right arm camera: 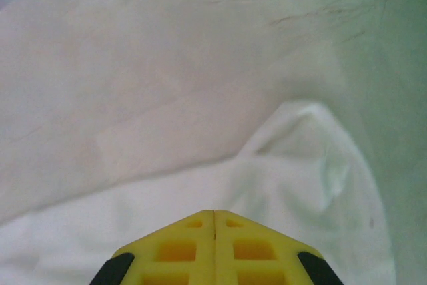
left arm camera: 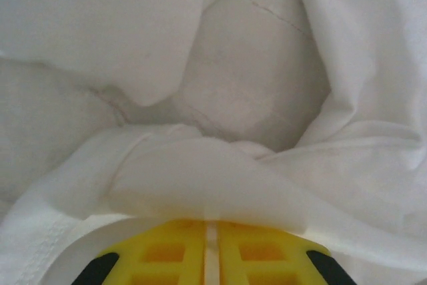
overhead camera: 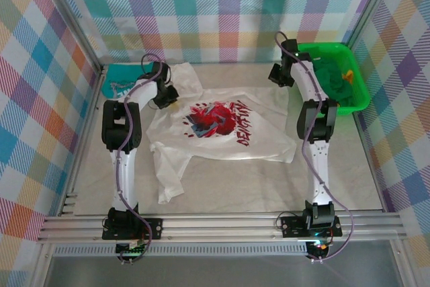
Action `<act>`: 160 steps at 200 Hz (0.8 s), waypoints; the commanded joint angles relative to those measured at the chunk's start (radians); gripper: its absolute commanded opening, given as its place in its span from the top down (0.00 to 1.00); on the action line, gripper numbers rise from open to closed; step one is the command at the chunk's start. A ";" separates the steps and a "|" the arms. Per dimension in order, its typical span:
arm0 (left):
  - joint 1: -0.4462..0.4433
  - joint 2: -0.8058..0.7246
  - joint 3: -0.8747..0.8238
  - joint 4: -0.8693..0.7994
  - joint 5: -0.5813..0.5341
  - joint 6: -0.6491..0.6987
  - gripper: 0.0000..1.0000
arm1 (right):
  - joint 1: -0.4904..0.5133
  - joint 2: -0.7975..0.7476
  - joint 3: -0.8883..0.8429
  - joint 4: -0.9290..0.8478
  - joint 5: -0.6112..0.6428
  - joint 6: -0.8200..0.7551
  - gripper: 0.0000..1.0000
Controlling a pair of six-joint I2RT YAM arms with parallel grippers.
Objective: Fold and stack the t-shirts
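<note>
A white cloth t-shirt [overhead camera: 225, 142] with a red-and-dark chest print lies print-up in the middle of the worktop. It is roughly spread out, with its left side bunched into soft folds and one long fold trailing toward the near edge. A teal cloth t-shirt [overhead camera: 119, 80] with white lettering lies at the far-left corner, partly hidden.

2 white arms [overhead camera: 126, 179], black joints [overhead camera: 117, 129], purple cables [overhead camera: 117, 176], left hand [left arm camera: 211, 225] and right hand [right arm camera: 213, 213] yellow, latticed
</note>
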 commanded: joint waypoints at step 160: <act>-1.008 -0.685 -0.684 -0.689 -0.389 -0.543 0.58 | 0.226 -1.215 -1.746 0.719 -0.047 0.042 0.64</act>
